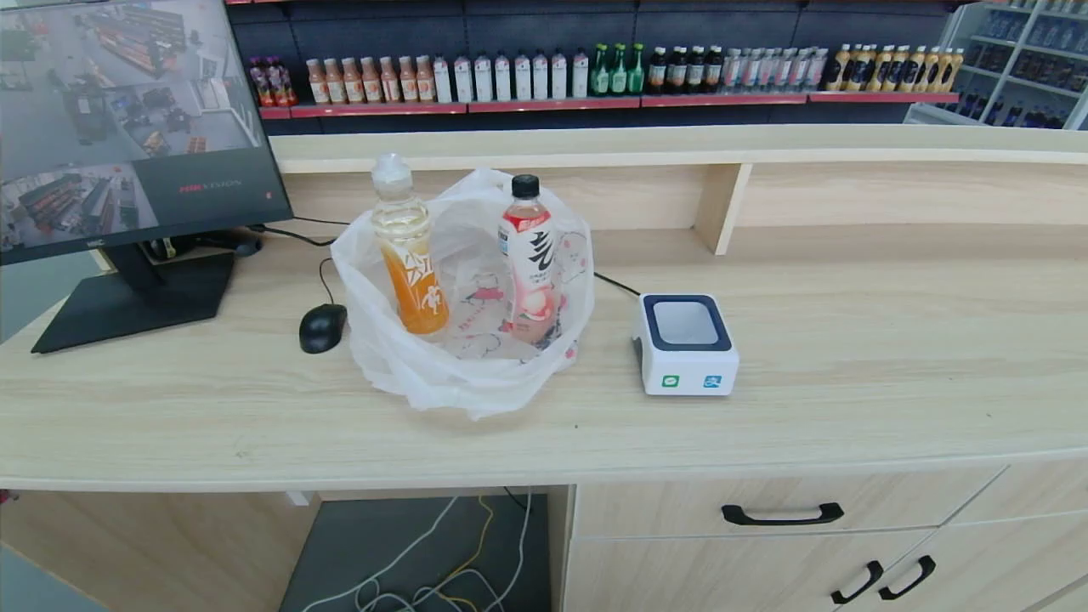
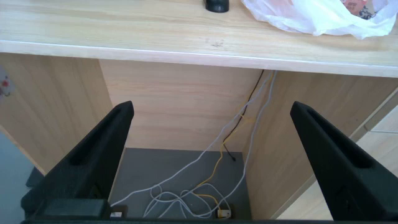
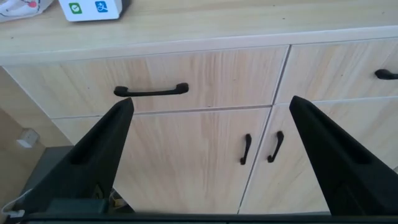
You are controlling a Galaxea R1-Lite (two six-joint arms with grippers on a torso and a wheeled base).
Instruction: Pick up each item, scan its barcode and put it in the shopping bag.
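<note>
A white plastic shopping bag [image 1: 463, 374] stands open on the wooden counter [image 1: 850, 382]. Inside it, an orange drink bottle [image 1: 408, 255] with a clear cap leans at the left and a pink-labelled bottle [image 1: 529, 263] with a black cap stands at the right. A white barcode scanner [image 1: 684, 344] with a dark-rimmed window sits to the right of the bag. My left gripper [image 2: 211, 162] hangs open just above counter height, facing the knee space; the bag's edge [image 2: 317, 15] shows above it. My right gripper [image 3: 211, 158] is open in front of the drawers, just above counter height.
A monitor [image 1: 127, 119] on a black stand occupies the counter's far left, with a black mouse [image 1: 323, 327] beside the bag. Cables [image 2: 205, 186] lie in the knee space. Drawers and doors with black handles [image 3: 151, 91] front the counter. Shelves of bottles [image 1: 595, 72] line the back wall.
</note>
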